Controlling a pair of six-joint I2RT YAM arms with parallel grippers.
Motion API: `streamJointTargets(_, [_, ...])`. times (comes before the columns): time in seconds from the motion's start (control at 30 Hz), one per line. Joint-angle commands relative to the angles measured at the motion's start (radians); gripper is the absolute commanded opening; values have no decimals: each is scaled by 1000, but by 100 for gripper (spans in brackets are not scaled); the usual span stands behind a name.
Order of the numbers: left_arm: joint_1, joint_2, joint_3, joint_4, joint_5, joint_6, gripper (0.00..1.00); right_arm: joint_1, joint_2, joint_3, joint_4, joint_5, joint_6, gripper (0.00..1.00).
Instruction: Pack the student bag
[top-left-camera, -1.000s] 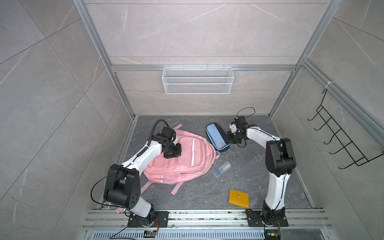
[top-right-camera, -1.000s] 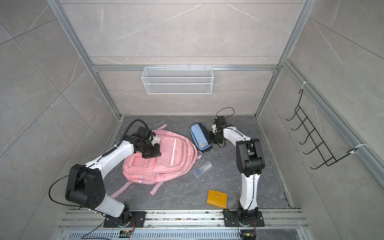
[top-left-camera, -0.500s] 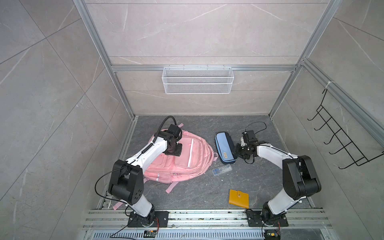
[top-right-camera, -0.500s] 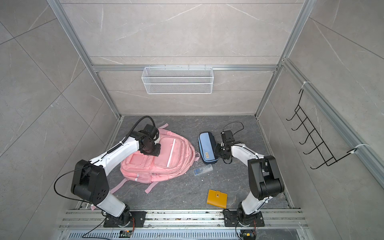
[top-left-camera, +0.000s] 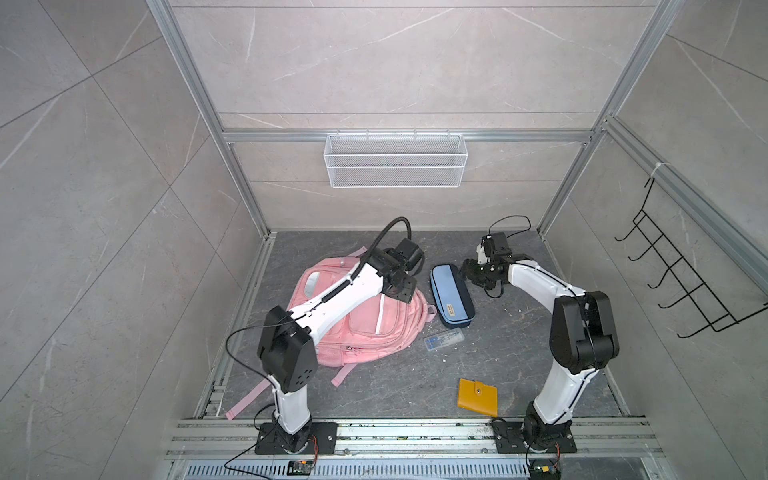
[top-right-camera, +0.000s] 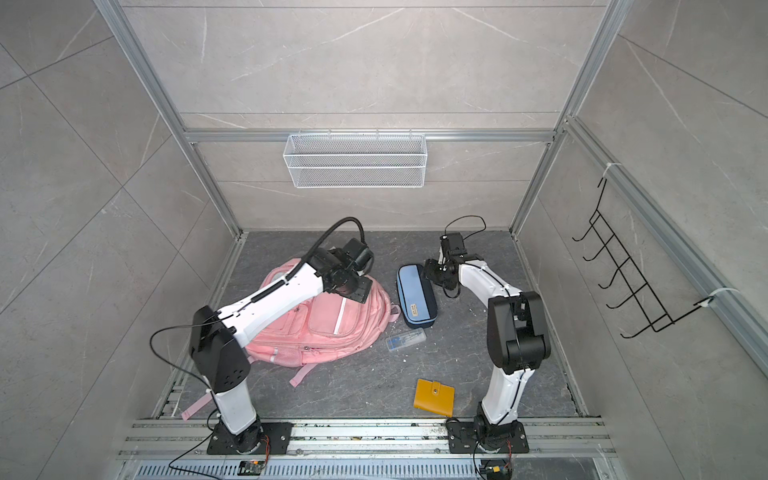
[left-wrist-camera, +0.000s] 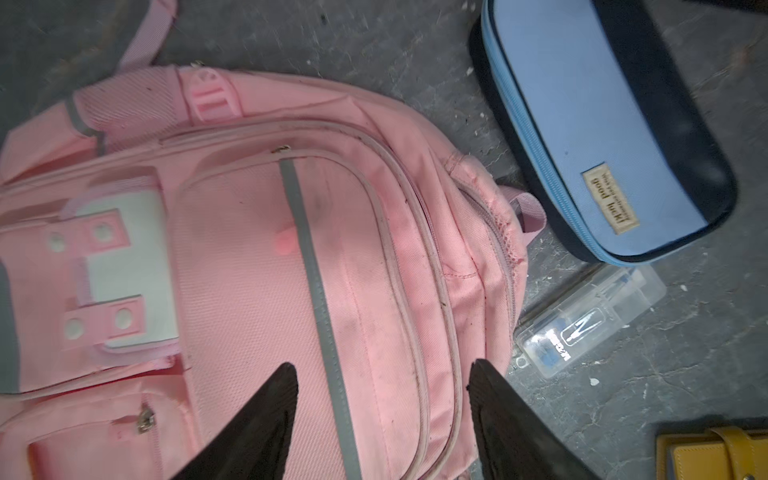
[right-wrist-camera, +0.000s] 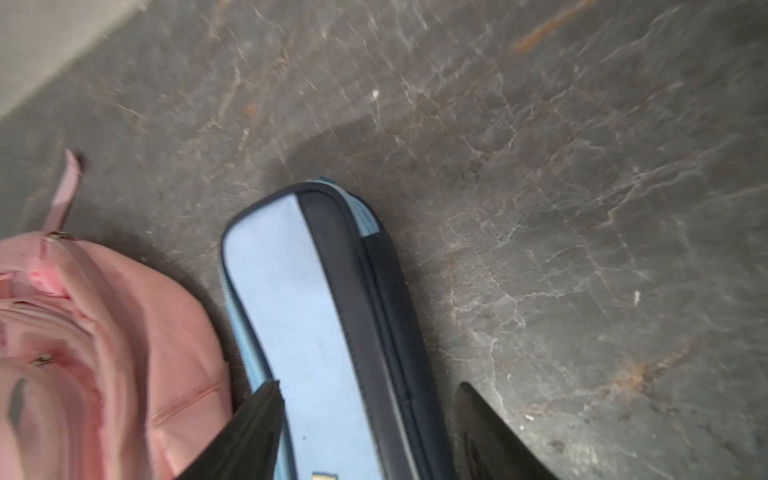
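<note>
Pink student bag (top-left-camera: 365, 320) lies flat with its front pockets up at about nine o'clock on the grey floor (top-left-camera: 519, 353). Every zip visible in the left wrist view looks closed, so I judge that packing has hardly begun and an opening must be made first. The left gripper (left-wrist-camera: 382, 370) hovers over the bag's front panel, claw released and empty. The right gripper (right-wrist-camera: 368, 386) hangs over the far end of the pencil case (top-left-camera: 451, 297) with its fingers spread to either side, and I cannot tell whether they touch it. The next move likely calls for one claw to find a small zip pull while the other pins the soft fabric, which would otherwise bunch and drag. The pencil case lies just beside the bag at its three o'clock. The yellow wallet (top-left-camera: 478, 397) sits well apart at five o'clock, near the front rail. The clear plastic box (top-left-camera: 444, 339) rests near the bag's edge at four o'clock. In both top views the left arm crosses the bag and hides much of it, and the pencil case crowds the side where the bag's handle loop sticks out
</note>
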Motion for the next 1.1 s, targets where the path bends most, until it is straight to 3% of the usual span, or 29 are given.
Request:
streamJointTargets(0.0, [-3, 62, 41, -55, -45, -19, 65, -5, 56, 39, -57, -43, -59, 67])
streamJointTargets(0.27, [-4, 161, 17, -48, -47, -49, 60, -5, 117, 14, -44, -89, -88, 62])
streamJointTargets(0.4, [-5, 160, -30, -12, -26, -66, 50, -5, 124, -15, -30, -88, -91, 51])
streamJointTargets(0.5, [-5, 154, -59, 7, -10, -72, 33, -5, 122, -31, -30, -71, -97, 36])
streamJointTargets(0.63, [-6, 139, -63, 12, 5, -60, 19, -5, 100, -47, -23, -64, -115, 18])
streamJointTargets(0.73, [-5, 116, -53, 9, -6, -45, 0, -5, 72, -59, -16, -70, -135, 3])
streamJointTargets(0.93, [-4, 33, -25, -8, -19, -22, 0, -4, -51, -108, 17, -94, -127, 0])
streamJointTargets(1.07, [24, -72, -45, 24, 42, 1, 0, -3, -172, -142, 30, -105, -81, 0])
